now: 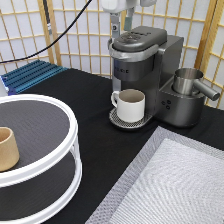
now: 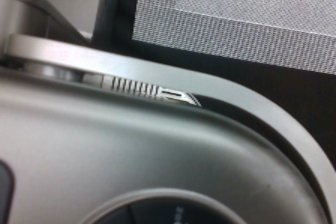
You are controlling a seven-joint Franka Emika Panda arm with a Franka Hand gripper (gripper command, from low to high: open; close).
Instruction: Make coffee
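A grey pod coffee machine (image 1: 145, 65) stands at the exterior view's top centre with its lid (image 1: 137, 40) down. A white mug (image 1: 131, 105) with a handle sits on its drip tray (image 1: 116, 119) under the spout. My gripper (image 1: 123, 27) hangs just above the lid's back left part, open with nothing between its fingers. The wrist view shows the lid's curved grey surface (image 2: 150, 165) from very close. The coffee is out of view.
A steel jug (image 1: 187, 82) sits on the machine's right side. A tan cup (image 1: 6, 147) stands on a white two-tier turntable (image 1: 55, 160) at the left. A grey mesh mat (image 1: 175, 185) lies at bottom right, a blue rack (image 1: 30, 75) at upper left.
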